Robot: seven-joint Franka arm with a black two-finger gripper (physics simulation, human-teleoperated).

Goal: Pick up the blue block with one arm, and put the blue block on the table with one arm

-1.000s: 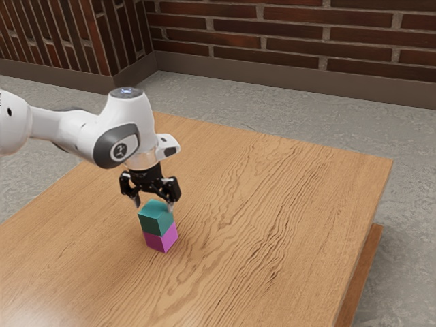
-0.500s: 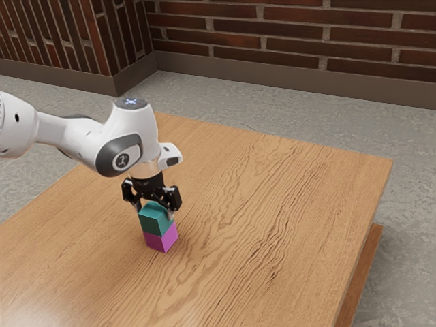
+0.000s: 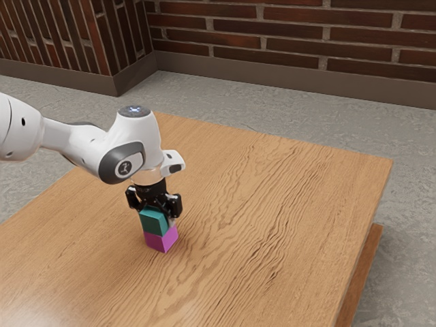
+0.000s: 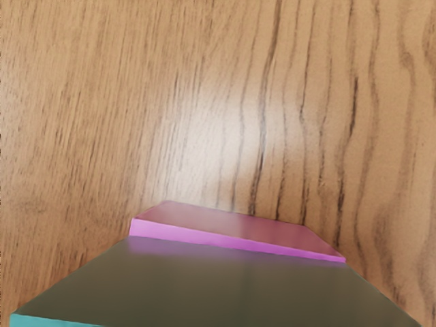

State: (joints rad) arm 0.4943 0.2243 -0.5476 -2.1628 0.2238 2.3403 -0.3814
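Above the magenta block (image 3: 162,241), the fingers (image 3: 157,217) have been lowered about the teal block (image 3: 153,223), positioning it for pickup, though closure cannot be determined.

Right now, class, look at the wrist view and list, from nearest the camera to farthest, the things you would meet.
Teal block → magenta block → wooden tabletop.

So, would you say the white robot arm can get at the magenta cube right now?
Probably not directly: the teal cube sits on the magenta one, beneath the black hand.
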